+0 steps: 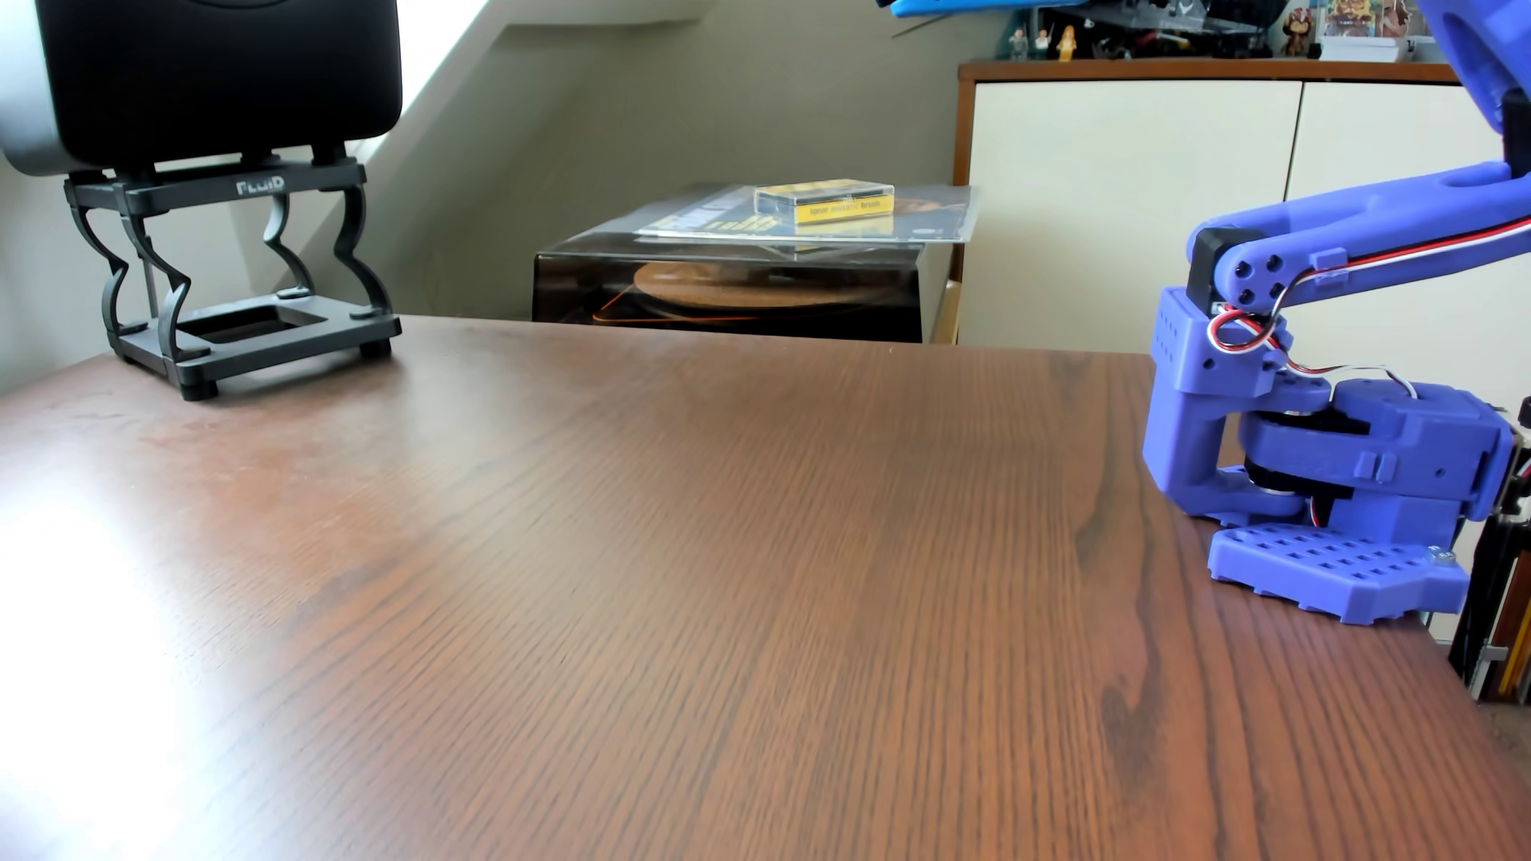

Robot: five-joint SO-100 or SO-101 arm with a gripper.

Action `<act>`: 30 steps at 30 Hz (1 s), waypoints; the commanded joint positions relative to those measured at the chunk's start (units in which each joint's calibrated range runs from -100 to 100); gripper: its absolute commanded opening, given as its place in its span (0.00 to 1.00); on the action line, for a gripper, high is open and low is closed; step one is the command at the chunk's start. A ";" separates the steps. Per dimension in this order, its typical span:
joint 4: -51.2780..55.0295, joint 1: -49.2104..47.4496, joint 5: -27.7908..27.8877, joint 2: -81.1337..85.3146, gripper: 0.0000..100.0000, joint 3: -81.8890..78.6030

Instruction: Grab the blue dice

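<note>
Wooden table [663,538] holds a "FLUID"-branded speaker stand [240,281]; claw [953,7] state unclear.

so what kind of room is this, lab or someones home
Most likely a home room, perhaps a hobby or music corner: a speaker on a stand on the wooden desk, a turntable under a dust cover behind it, and toy figures on a cabinet.

I see arm base [1334,571] on tabletop [663,579] right edge, speaker stand [232,281] far left corner, turntable [729,290] behind tabletop.
</note>
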State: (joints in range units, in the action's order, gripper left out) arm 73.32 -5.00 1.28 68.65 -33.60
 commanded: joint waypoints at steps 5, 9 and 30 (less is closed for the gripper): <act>-1.28 -10.88 1.72 5.40 0.02 -4.46; -1.28 -12.51 1.72 5.57 0.02 -6.18; -1.19 -12.11 3.19 5.57 0.21 -7.81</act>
State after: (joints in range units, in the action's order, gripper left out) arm 73.32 -16.94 4.21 74.08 -41.59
